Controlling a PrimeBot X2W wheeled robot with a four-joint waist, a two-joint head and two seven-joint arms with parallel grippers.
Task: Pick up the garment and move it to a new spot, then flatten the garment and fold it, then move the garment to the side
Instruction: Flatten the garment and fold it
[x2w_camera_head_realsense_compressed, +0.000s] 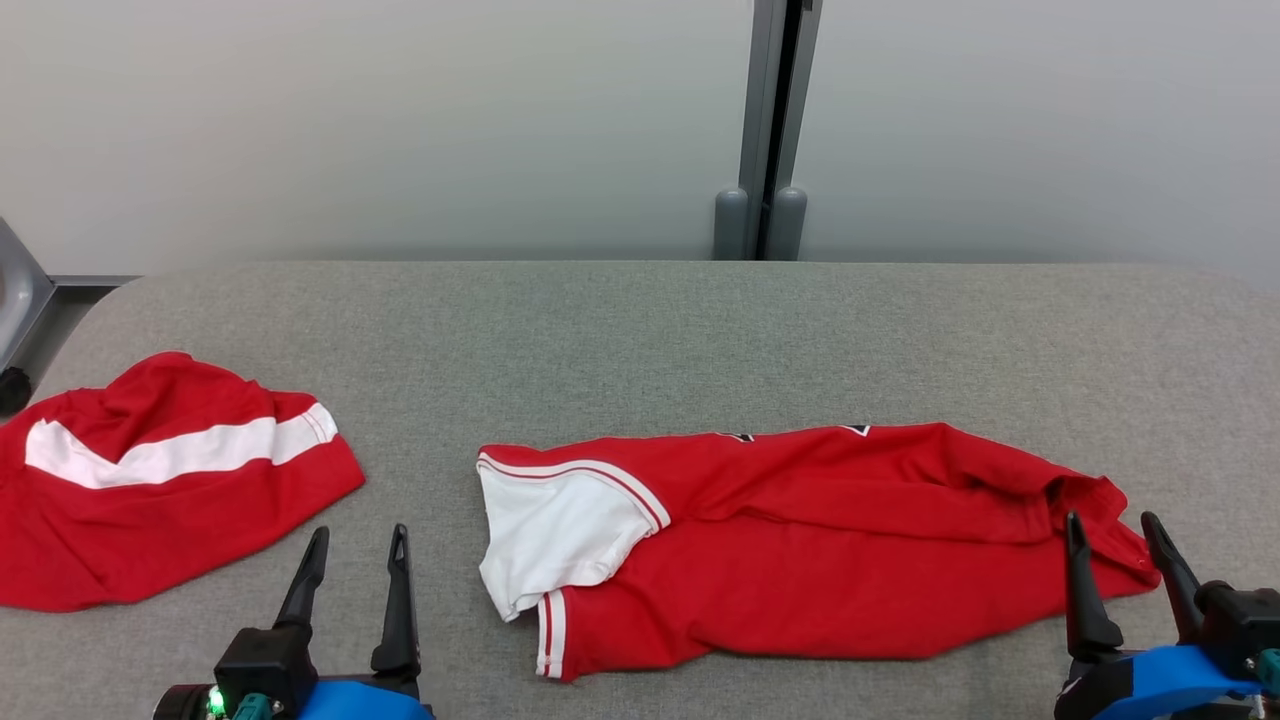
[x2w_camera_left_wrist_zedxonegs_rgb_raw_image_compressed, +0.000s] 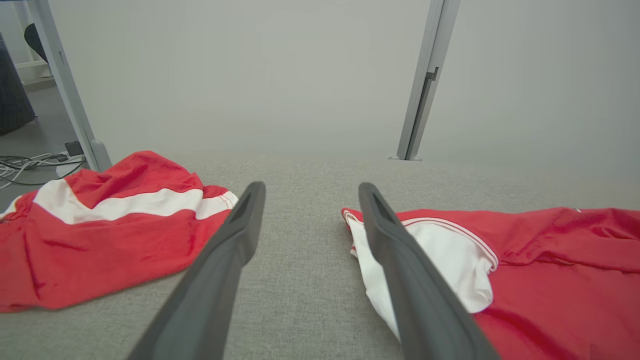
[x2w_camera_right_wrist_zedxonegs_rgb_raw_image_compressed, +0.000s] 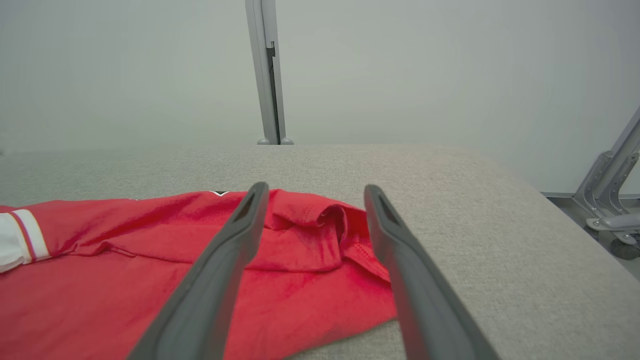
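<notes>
Head view first, says my operator: where is the garment?

Me: The garment (x2w_camera_head_realsense_compressed: 800, 560) lies lower centre to lower right on the grey table (x2w_camera_head_realsense_compressed: 640, 330), a long red band that looks already doubled lengthwise, its white sleeve (x2w_camera_head_realsense_compressed: 560, 530) at the left end. Another red-and-white piece (x2w_camera_head_realsense_compressed: 150, 480) sits apart at middle left.

Operator: And your grippers?

Me: My left gripper (x2w_camera_head_realsense_compressed: 360, 530) is at lower left, fingers spread wide and holding nothing, over bare table between the two pieces. My right gripper (x2w_camera_head_realsense_compressed: 1112, 518) is at lower right, equally wide and empty, its fingers framing the rumpled right end. I cannot tell whether the right fingers touch the cloth.

Operator: What's the step?

Me: I judge it's the next fold, end to end. To do it well, I'd slide each lower finger under every layer at its end before closing, since pinching only the top layer would peel the fold open. I'd smooth the bunched right corner first, lift both ends level, and keep my left arm clear of the other piece.
</notes>
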